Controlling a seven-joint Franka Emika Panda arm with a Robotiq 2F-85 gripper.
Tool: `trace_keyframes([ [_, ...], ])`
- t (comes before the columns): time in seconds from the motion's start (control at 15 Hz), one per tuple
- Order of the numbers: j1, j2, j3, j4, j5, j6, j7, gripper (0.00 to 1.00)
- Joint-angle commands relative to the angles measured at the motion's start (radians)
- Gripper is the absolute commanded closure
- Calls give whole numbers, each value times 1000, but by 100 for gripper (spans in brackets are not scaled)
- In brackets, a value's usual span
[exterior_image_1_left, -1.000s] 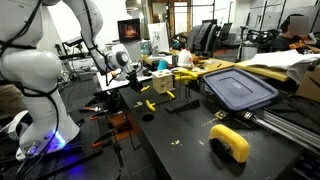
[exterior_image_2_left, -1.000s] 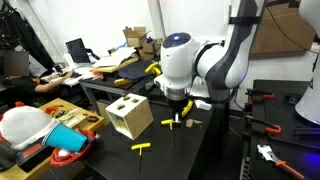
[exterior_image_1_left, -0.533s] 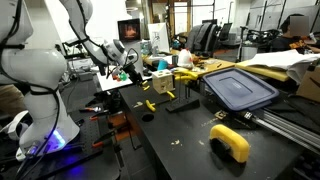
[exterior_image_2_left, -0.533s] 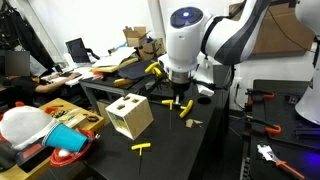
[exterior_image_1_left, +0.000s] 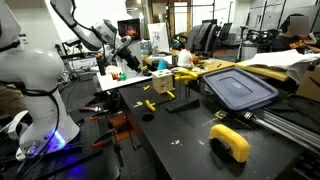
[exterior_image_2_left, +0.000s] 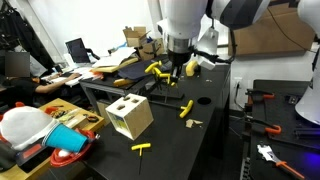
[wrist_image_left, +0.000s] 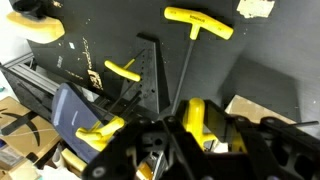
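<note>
Up goes the arm: gripper (exterior_image_2_left: 177, 70) now sits high over the tabletop (exterior_image_2_left: 215, 120), pinching a T-wrench (wrist_image_left: 192, 22) by its handle. Wrench is held in the gripper, yellow handle between the fingers.

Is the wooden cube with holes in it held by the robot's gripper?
No, the wooden cube rests on the black table, apart from the gripper hanging above.

The arm (exterior_image_2_left: 186, 18) is held high, wrist tilted off straight down, fingers (exterior_image_2_left: 173, 67) closed narrow.
</note>
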Motion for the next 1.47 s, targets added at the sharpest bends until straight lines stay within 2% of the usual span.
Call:
trace_keyframes([
  [0.0, -267, -132, 266, -45, 111, 9, -97, 94],
  [0.2, -447, -158, 443, -33, 213, 48, -180, 94],
  [0.33, -542, -142, 542, -6, 281, 62, -230, 94],
  [0.53, -630, -123, 633, 40, 381, 61, -328, 94],
  [0.67, -680, -107, 688, 81, 408, 33, -358, 94],
  [0.93, -729, -46, 771, 199, 460, -28, -391, 94],
  [1.4, -717, 182, 789, 476, 690, -132, -589, 94],
])
